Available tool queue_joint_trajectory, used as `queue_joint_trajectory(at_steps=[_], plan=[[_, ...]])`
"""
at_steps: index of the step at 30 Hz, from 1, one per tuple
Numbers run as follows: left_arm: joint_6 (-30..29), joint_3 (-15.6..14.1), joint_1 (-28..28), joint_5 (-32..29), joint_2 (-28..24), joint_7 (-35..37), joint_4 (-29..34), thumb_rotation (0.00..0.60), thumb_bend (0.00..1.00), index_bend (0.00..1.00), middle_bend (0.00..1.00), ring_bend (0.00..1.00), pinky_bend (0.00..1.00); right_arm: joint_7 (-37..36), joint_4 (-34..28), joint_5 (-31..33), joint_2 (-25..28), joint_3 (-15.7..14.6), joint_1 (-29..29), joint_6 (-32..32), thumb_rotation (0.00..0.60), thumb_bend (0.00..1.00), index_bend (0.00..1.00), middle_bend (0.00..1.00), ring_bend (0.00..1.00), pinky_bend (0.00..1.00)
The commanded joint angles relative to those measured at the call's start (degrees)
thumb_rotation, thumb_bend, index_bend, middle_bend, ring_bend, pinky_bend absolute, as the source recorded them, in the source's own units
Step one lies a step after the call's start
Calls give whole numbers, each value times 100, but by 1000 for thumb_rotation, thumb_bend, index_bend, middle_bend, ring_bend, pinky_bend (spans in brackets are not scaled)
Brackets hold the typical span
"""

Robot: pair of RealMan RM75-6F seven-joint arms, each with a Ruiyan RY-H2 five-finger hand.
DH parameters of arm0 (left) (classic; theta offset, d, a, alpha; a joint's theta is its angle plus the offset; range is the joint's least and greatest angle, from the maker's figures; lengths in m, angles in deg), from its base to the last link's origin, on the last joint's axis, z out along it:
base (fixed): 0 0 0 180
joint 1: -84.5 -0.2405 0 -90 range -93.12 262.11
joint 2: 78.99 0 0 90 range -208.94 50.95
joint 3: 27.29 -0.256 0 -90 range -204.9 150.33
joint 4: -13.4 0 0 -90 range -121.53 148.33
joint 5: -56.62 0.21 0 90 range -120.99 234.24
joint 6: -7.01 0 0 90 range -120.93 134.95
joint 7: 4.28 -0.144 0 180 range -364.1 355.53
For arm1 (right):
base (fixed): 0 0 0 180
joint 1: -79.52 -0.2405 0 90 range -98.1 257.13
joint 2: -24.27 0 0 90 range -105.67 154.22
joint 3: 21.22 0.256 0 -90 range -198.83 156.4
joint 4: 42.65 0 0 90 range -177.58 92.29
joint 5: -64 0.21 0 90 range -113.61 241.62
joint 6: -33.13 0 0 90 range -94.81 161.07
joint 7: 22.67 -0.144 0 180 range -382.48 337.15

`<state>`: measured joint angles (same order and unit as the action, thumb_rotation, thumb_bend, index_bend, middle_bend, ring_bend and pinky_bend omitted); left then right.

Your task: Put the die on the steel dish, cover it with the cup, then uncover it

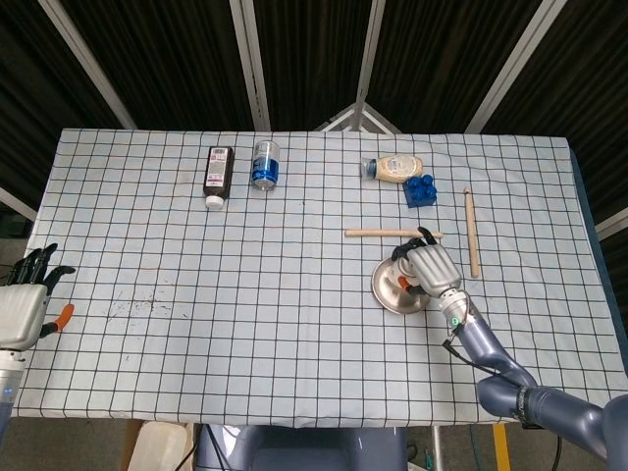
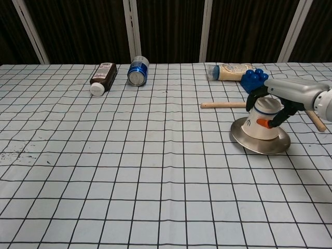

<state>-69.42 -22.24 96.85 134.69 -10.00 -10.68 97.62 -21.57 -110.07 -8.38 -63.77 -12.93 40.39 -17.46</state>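
A white paper cup [image 2: 261, 123] stands upside down, slightly tilted, on the round steel dish [image 2: 258, 146] at the table's right side. My right hand [image 2: 282, 96] reaches over the cup from the right and grips it around its upturned base. From the head view, the right hand [image 1: 429, 265] covers most of the cup, and the dish [image 1: 387, 292] shows to its left. The die is not visible in either view. My left hand [image 1: 22, 306] hovers at the table's far left edge, fingers apart, holding nothing.
A wooden stick [image 2: 228, 105] lies just behind the dish, and another stick [image 1: 471, 232] lies to its right. A blue block [image 2: 253, 80] and a lying sauce bottle [image 2: 231, 71] are at the back right. A dark bottle [image 2: 101, 78] and a blue can [image 2: 137, 71] lie at the back left.
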Motion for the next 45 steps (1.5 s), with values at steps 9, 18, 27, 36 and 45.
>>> queue_joint_trajectory(at_steps=[9, 18, 27, 36, 45], plan=[[-3, -20, 3, 27, 13, -39, 25, 600, 467, 269, 0, 0, 99, -151, -455, -273, 362, -206, 340, -415, 600, 409, 396, 508, 239, 0], [-24, -36, -4, 56, 7, -53, 50, 600, 467, 269, 0, 0, 99, -88, -905, -686, 345, -442, 447, -640, 600, 409, 395, 508, 239, 0], [-18, -25, -2, 48, -9, -1, 30, 600, 467, 269, 0, 0, 100, -132, -802, -662, 120, -359, 343, -516, 600, 409, 396, 508, 239, 0], [-8, -29, 6, 58, -2, 8, 20, 600, 467, 269, 0, 0, 99, -167, -814, -687, 61, -168, 173, -472, 600, 408, 396, 508, 239, 0], [-8, -30, 6, 61, -8, 28, 12, 600, 467, 269, 0, 0, 99, -212, -800, -576, 121, -37, 131, -452, 600, 409, 395, 508, 239, 0]])
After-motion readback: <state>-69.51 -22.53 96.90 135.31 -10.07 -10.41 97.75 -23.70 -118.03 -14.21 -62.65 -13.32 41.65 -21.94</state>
